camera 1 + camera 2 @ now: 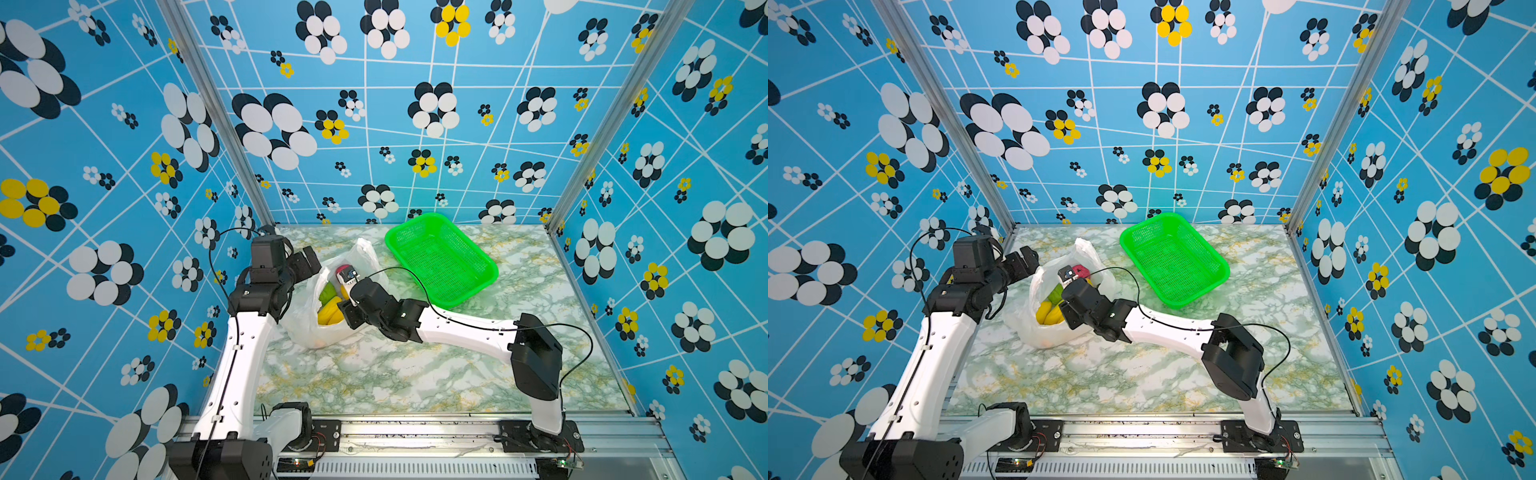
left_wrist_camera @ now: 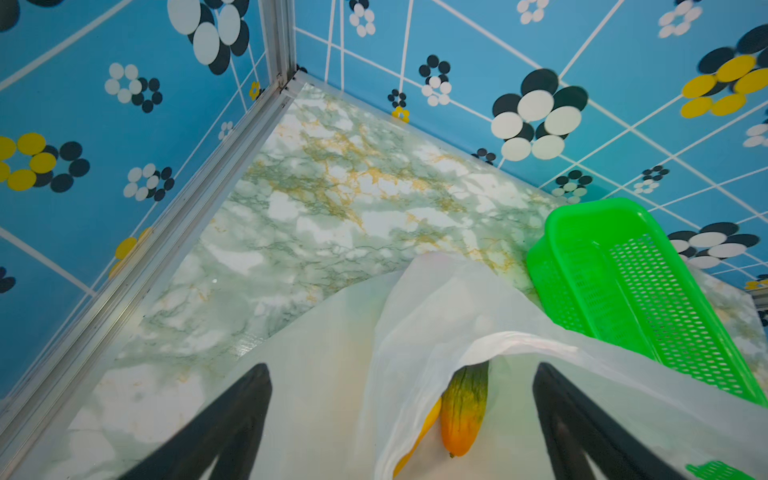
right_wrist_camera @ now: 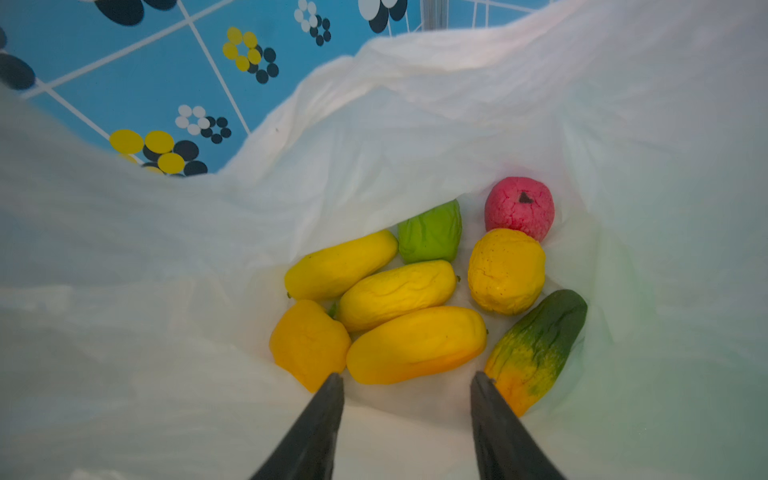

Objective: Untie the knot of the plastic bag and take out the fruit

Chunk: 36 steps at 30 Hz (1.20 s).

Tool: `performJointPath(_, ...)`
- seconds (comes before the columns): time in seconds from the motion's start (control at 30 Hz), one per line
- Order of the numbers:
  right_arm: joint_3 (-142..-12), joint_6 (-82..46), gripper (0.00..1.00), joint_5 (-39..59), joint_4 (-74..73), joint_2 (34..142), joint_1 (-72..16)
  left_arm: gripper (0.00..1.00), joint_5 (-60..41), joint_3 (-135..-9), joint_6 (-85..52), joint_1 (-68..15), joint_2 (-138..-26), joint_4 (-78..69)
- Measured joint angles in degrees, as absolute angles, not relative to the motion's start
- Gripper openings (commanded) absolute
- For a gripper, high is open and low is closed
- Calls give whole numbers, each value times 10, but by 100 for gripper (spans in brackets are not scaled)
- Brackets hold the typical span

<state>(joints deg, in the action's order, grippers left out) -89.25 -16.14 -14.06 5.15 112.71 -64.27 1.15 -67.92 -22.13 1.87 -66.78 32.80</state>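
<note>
Your plastic bag (image 1: pixel 305 332) lay mouth-open on the marble table (image 1: pixel 395 374) near the left wall, with the fruit (image 3: pixel 395 291) piled inside. The green basket (image 1: pixel 440 259) sat just beside it. Your right gripper (image 3: pixel 407 376) reached into the bag's mouth, jaws partly spread, gripping nothing. Your left gripper (image 2: pixel 401 368) hovered over the bag's edge, jaws wide, holding nothing.

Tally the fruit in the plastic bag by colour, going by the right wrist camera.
Yellow to orange fruit: 5
Green fruit: 1
Pinkish-red fruit: 1
Green-and-orange striped fruit: 1
Total: 8, all inside the plastic bag
</note>
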Motion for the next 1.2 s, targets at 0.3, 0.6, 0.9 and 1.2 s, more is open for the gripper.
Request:
performJointPath(0.3, -860, -182, 50, -112, 37, 1123, -643, 99, 21, -677, -194, -6, -745, 325)
performJointPath(0.6, -860, -187, 50, -105, 25, 1115, -643, 99, 48, -677, -176, -37, -750, 348)
performJointPath(0.9, -860, -191, 50, -99, 23, 1115, -643, 99, 62, -677, -164, -68, -677, 372)
performJointPath(1.2, -855, -203, 48, -90, 12, 1112, -643, 99, 130, -677, -161, -83, -738, 401)
